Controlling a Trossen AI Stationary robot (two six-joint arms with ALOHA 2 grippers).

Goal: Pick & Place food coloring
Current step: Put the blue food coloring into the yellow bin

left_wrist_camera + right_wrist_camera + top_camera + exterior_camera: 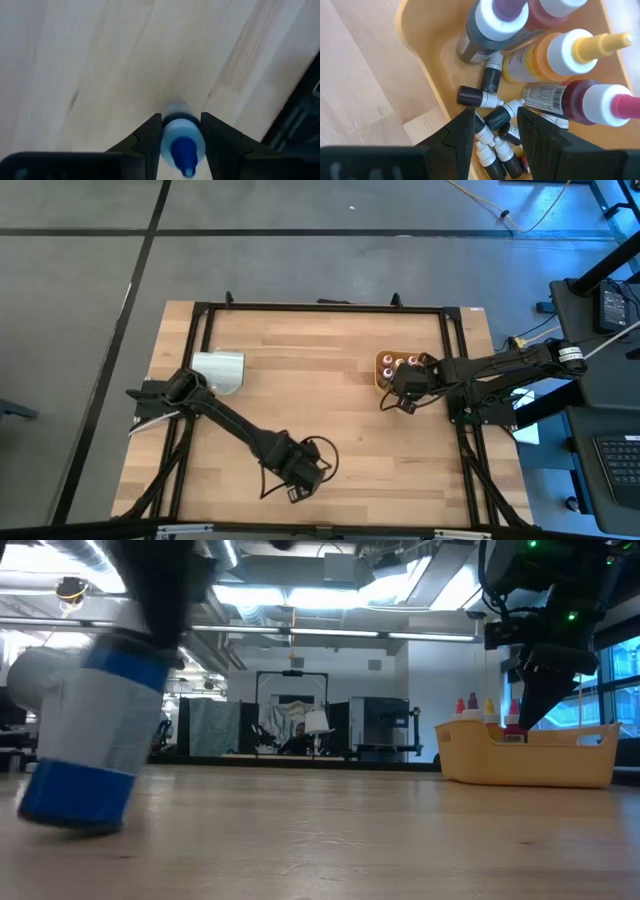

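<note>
My left gripper (300, 472) is near the table's near edge, shut on a white bottle with blue bands and a blue cap (182, 142). This bottle is much larger than the droppers and shows big at the left of the low view (95, 740). My right gripper (496, 112) is open and points down into the tan tray (383, 360) at the table's right. Its fingers stand over a heap of several tiny dropper bottles (490, 125) with dark bodies and pale caps. These lie on their sides on the tray floor. I cannot tell whether the fingers touch them. My left gripper pinches the blue-capped bottle between its two fingers at the bottle's top end, on either side of the cap (165, 137). The fingers come from above, pointing down. The bottle hangs tilted below them (70, 800); whether its bottom touches the table I cannot tell.
Several larger squeeze bottles (560, 50) with white collars and coloured tips stand or lie in the tray beside the droppers. A pale silvery cylinder (220, 370) lies at the table's left. A black frame (320, 307) runs round the wooden table top (320, 410).
</note>
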